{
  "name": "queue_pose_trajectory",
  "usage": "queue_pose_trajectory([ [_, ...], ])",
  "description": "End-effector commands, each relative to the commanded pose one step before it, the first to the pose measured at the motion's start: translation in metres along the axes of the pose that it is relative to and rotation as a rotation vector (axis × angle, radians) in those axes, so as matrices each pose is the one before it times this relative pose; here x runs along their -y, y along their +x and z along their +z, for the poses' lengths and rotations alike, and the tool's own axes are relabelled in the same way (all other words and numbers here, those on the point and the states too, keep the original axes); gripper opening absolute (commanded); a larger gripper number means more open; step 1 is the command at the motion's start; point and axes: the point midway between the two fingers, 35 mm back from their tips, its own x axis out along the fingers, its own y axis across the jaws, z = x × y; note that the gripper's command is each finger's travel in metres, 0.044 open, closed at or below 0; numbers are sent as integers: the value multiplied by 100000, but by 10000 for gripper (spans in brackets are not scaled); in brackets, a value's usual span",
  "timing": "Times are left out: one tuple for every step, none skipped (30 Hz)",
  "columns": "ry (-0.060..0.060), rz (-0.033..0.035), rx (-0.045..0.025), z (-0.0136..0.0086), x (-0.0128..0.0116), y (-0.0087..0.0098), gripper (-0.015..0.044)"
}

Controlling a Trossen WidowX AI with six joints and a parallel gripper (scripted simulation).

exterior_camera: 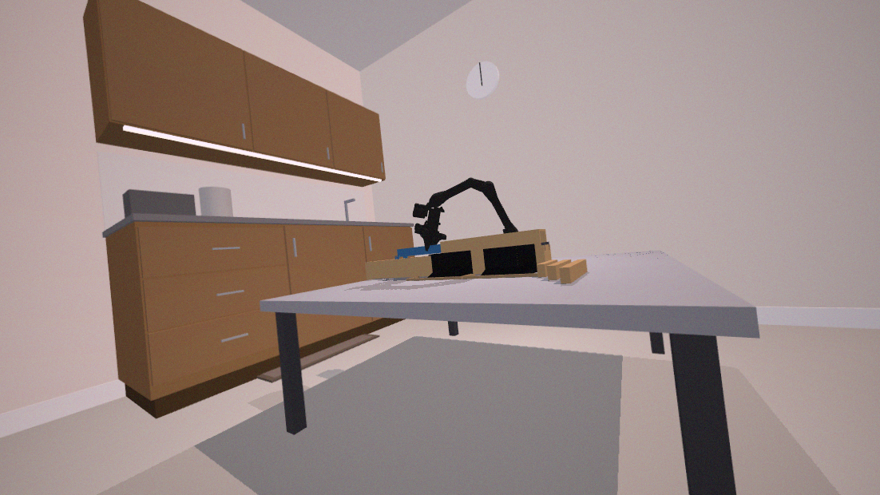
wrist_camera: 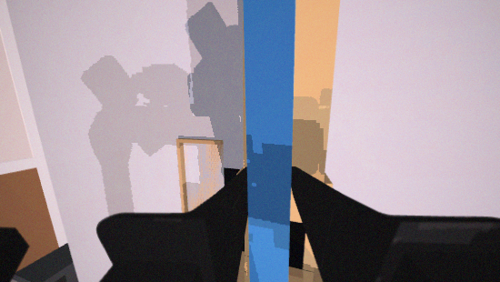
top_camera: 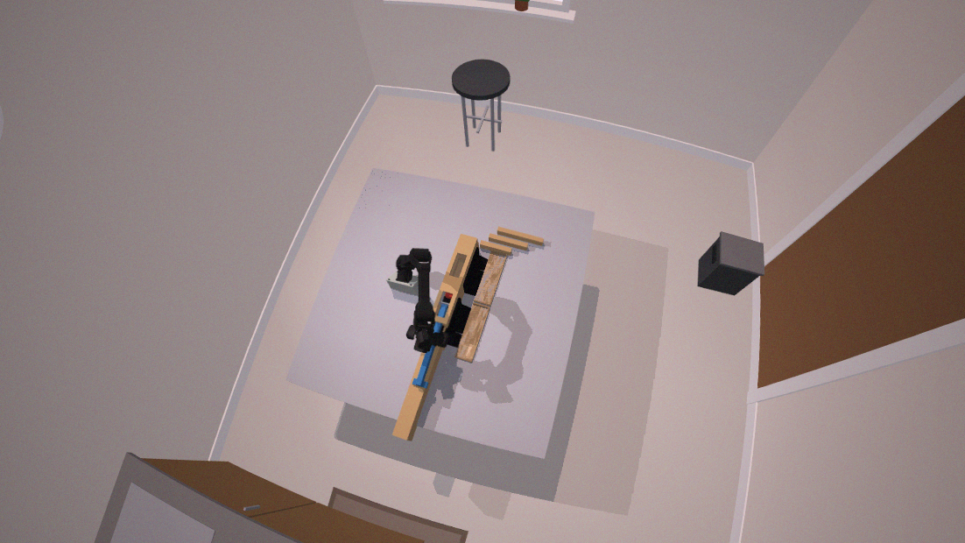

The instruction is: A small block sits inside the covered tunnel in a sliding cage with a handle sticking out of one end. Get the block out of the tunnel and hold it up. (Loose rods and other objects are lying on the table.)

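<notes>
Block (top_camera: 447, 295), small and red, shows in an opening of the wooden tunnel (top_camera: 453, 284) (exterior_camera: 510, 237). Seen from above, the blue handle (top_camera: 424, 368) (exterior_camera: 418, 251) (wrist_camera: 269, 91) runs from it between six and seven o'clock, with the hand (top_camera: 439, 336) (exterior_camera: 429, 247) (wrist_camera: 270, 172) clamped on it. Loose rods (top_camera: 519, 236) (exterior_camera: 572, 271) lie between one and two o'clock on the worktop (top_camera: 337, 270) (exterior_camera: 523, 309).

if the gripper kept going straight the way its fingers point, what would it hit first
The gripper points down, shut on the blue handle. Going on, it would probably meet the wooden rail beneath; the remaining gap is unclear.
</notes>
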Motion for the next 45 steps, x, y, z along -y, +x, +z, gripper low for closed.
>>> queue_pose_trajectory([
  [3, -225, -191, -139, 4, 25, 131],
  [0, 0, 0, 0, 0, 0, 157],
  [15, 6, 5, 19, -17, -67, 184],
  [30, 12, 10, 38, -34, -137, 210],
  [46, 18, 15, 58, -51, -214, 236],
  [57, 22, 18, 69, -61, -263, 263],
  [69, 26, 20, 80, -71, -319, 289],
  [81, 31, 23, 91, -81, -380, 315],
  [93, 35, 25, 97, -87, -433, 341],
  [98, 37, 25, 96, -87, -460, 368],
  [99, 37, 23, 91, -82, -468, 394],
  [99, 36, 22, 84, -77, -470, 420],
  [80, 29, 16, 63, -58, -381, 440],
  [49, 18, 9, 36, -33, -231, 440],
  [16, 6, 3, 12, -11, -77, 440],
  [120, -65, -732, -596, 134, 1179, 440],
  [0, -2, 50, -606, -60, -228, 440],
  [-1, -1, 79, -1019, -73, -357, 440],
  [-3, 1, 88, -1248, -41, -396, 440],
  [-4, 3, 66, -1038, 5, -296, 440],
  [-3, 2, 37, -625, 20, -164, 440],
  [-1, 1, 12, -209, 10, -53, 440],
  [0, 0, 0, 0, 0, 0, 440],
  [0, 0, 0, 0, 0, 0, 440],
  [0, 0, 0, 0, 0, 0, 440],
  [0, 0, 0, 0, 0, 0, 440],
  [0, 0, 0, 0, 0, 0, 440],
  [0, 0, 0, 0, 0, 0, 440],
  [0, 1, 0, -3, 4, 26, 440],
  [0, 1, 0, -6, 7, 52, 440],
  [-1, 2, 0, -10, 11, 79, 440],
  [-1, 2, 0, -13, 15, 101, 440],
  [-1, 2, -1, -16, 18, 124, 440],
  [-1, 3, -1, -19, 22, 145, 440],
  [-1, 3, -1, -21, 25, 156, 440],
  [-1, 3, -2, -23, 26, 159, 440],
  [-1, 3, -2, -23, 26, 159, 440],
  [-1, 3, -2, -24, 27, 159, 440],
  [-1, 3, -3, -25, 28, 158, 440],
  [-1, 3, -3, -26, 29, 158, 440],
  [-1, 3, -3, -26, 29, 158, 440],
  [-1, 3, -3, -27, 30, 157, 440],
  [-1, 3, -4, -28, 31, 157, 440],
  [-1, 3, -4, -28, 31, 157, 440],
  [-1, 3, -4, -29, 32, 156, 440],
])
